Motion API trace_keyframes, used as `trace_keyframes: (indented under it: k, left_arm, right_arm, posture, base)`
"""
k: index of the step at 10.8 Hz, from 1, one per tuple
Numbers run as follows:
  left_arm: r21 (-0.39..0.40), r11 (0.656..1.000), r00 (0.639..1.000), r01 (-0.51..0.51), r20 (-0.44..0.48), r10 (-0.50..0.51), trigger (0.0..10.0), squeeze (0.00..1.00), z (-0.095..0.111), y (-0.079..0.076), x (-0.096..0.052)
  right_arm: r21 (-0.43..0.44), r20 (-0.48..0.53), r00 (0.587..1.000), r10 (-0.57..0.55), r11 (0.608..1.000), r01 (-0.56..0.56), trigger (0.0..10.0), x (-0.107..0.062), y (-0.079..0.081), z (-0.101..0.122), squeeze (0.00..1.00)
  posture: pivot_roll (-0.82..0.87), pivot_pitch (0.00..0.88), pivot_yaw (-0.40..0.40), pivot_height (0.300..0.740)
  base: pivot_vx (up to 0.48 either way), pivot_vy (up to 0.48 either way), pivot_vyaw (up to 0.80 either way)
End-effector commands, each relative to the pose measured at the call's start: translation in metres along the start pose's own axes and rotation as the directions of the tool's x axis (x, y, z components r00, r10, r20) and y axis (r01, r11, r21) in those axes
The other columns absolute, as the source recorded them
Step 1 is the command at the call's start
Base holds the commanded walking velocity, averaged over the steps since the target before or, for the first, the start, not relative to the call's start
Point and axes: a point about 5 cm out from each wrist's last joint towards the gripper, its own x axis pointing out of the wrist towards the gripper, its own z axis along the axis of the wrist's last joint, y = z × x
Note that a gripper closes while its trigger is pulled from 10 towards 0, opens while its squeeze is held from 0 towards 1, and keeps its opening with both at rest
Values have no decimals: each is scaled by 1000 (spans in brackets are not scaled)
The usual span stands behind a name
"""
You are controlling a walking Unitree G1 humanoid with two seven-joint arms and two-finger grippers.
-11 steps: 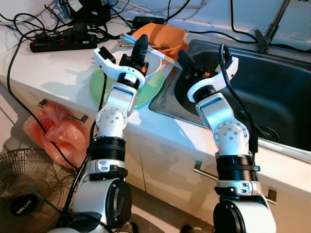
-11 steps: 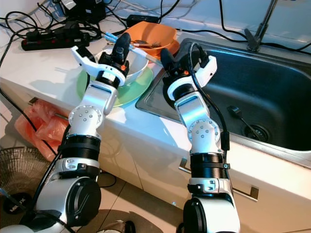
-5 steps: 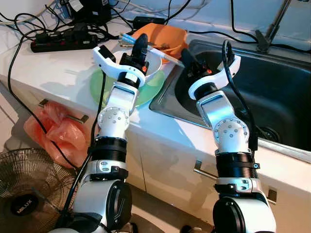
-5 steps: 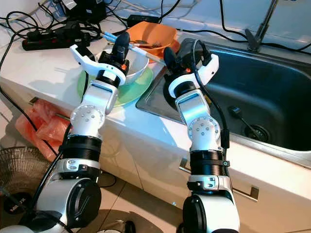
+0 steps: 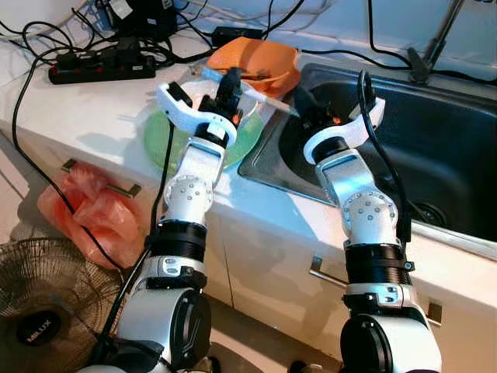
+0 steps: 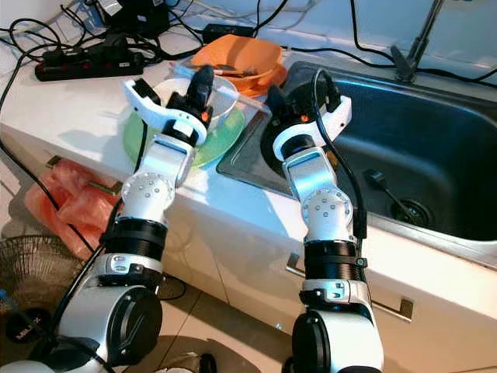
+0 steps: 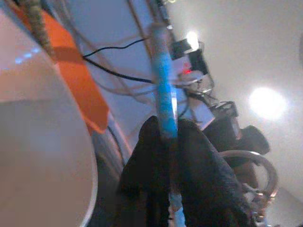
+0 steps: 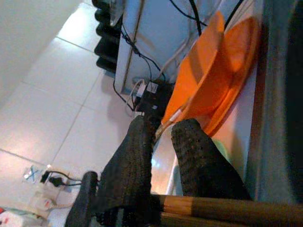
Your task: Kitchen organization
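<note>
A white bowl (image 6: 225, 97) sits on a green plate (image 5: 159, 136) on the counter beside the sink (image 5: 435, 132). Over the bowl's far rim, my left gripper (image 5: 231, 78) is shut on a thin blue-handled utensil (image 7: 163, 94), which runs up between its fingers. My right gripper (image 5: 299, 97) hovers at the sink's left corner, just right of the bowl. It appears shut on wooden chopsticks (image 8: 213, 210) that lie across the base of its fingers. An orange bowl (image 5: 260, 58) on an orange plate stands just behind both grippers.
A black power strip (image 5: 101, 70) and tangled cables lie at the counter's back left. A faucet base (image 5: 427, 54) stands behind the sink. Below the counter, a pink plastic bag (image 5: 85, 214) hangs from a drawer handle, and a floor fan (image 5: 39, 311) stands beneath it.
My left gripper has shifted slightly right and nearer over the bowl, the utensil with it. The right gripper has edged a little right and nearer.
</note>
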Motion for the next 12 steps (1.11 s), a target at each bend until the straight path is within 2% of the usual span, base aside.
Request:
trace_keyframes:
  k: [1,5,8,10,12]
  left_arm:
    - [-72,988,986,-134,-109,125,10000,1000,-53,20,-17]
    - [-103,980,979,-167,-133,153,10000,1000,-58,25,-19]
    - [-117,983,985,-144,-116,131,10000,1000,-51,17,-13]
    - [-85,988,987,-125,-108,116,10000,1000,-41,13,-11]
    - [0,997,988,-76,-134,76,10000,1000,-30,8,-14]
  right_arm:
    - [57,5,989,149,987,-149,0,12,48,-12,0]
    - [79,31,990,140,987,-142,0,16,50,-7,0]
    - [102,52,991,122,987,-126,0,20,52,-4,0]
    - [100,64,992,113,988,-119,0,23,53,-2,0]
    - [60,94,991,91,993,-97,0,26,50,6,0]
  posture:
    - [22,94,75,740]
    - [24,90,71,740]
    - [29,85,69,740]
    - [35,83,68,740]
    - [47,81,68,740]
  base:
    - [0,0,0]
    - [0,0,0]
    - [0,0,0]
    - [0,0,0]
    - [0,0,0]
